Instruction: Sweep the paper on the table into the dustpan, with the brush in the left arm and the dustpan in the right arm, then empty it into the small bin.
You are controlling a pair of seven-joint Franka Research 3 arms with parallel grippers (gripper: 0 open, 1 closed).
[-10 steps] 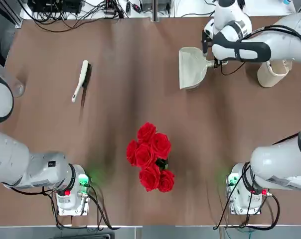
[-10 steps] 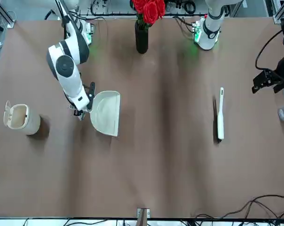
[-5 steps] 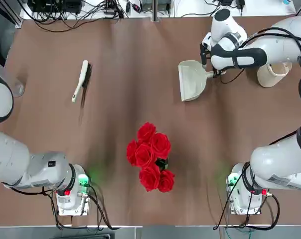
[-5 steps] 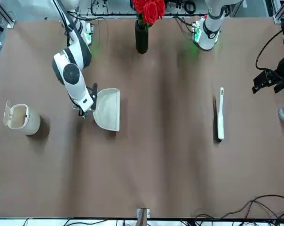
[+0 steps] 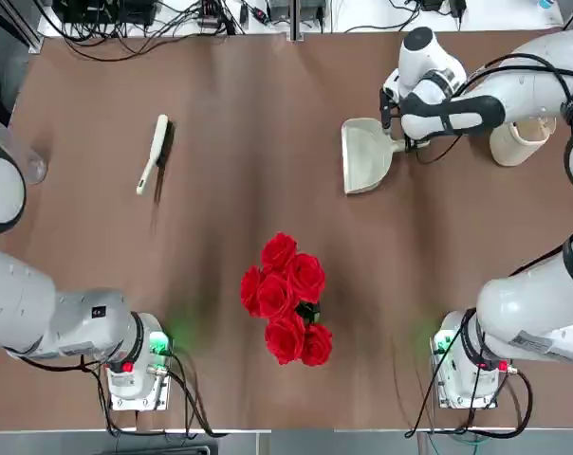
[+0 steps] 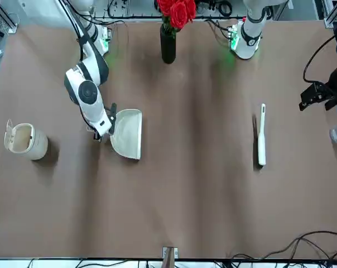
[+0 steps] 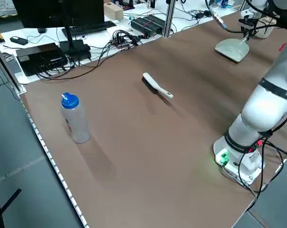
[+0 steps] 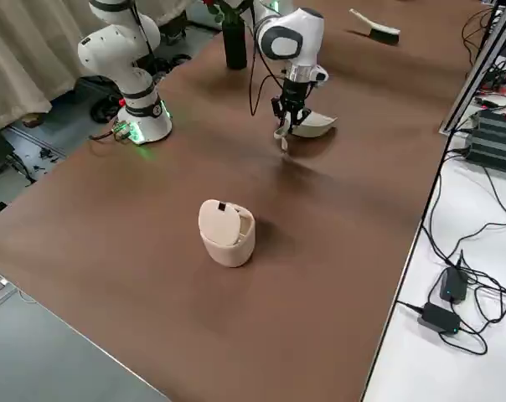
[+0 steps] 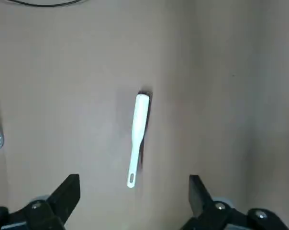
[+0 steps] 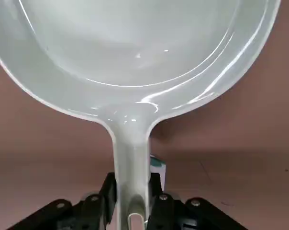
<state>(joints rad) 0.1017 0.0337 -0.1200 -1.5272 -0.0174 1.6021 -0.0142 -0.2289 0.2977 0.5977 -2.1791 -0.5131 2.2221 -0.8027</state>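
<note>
My right gripper (image 5: 398,142) is shut on the short handle of the pale dustpan (image 5: 365,154) at the far right of the table (image 5: 268,114). The scoop (image 6: 128,134) points toward the table's middle and sits low at the surface. In the right wrist view the handle (image 10: 131,158) runs between the fingers (image 10: 156,191). The cream brush (image 5: 154,154) lies free at the far left, bristles to one side. My left gripper (image 9: 135,196) hangs open high above the brush (image 9: 137,136), apart from it. The small bin (image 5: 519,140) stands to the right of the dustpan with its lid up. The paper is out of view.
A bunch of red roses (image 5: 286,299) in a dark vase (image 6: 168,42) stands near the robot's side, in the middle. A clear bottle with a blue cap (image 7: 75,118) stands near the table's left edge. Cables and boxes lie past the far edge.
My right arm has lowered the dustpan a little. The brush and the left arm have not moved.
</note>
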